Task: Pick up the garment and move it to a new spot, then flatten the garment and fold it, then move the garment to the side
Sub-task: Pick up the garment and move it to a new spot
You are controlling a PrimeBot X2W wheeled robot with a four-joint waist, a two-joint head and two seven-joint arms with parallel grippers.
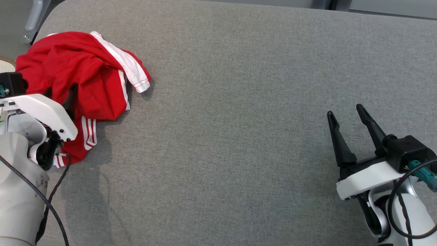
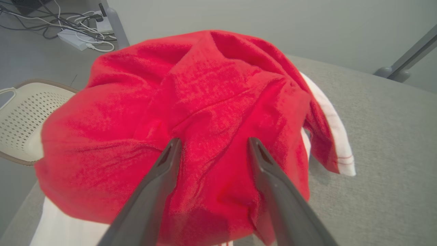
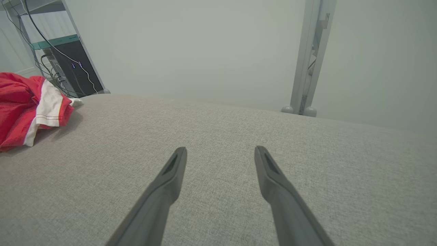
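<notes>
The garment (image 1: 85,71) is red with white sleeves and white stripes, and lies in a crumpled heap at the far left of the grey fabric table (image 1: 239,119). My left gripper (image 1: 59,90) stands open over the heap's near side, its white wrist hiding part of the cloth. In the left wrist view the two fingers of the left gripper (image 2: 214,140) straddle a ridge of the red garment (image 2: 205,85); I cannot tell whether they touch it. My right gripper (image 1: 345,112) is open above bare table at the lower right, holding nothing. The right wrist view shows the right gripper (image 3: 221,149) open and the garment (image 3: 17,106) far to the left.
The table's left edge runs close beside the heap. Beyond it a cream perforated basket (image 2: 20,116) and a tangle of cables (image 2: 78,34) sit on the floor. A metal frame post (image 3: 307,68) and a dark computer case (image 3: 71,68) stand behind the table.
</notes>
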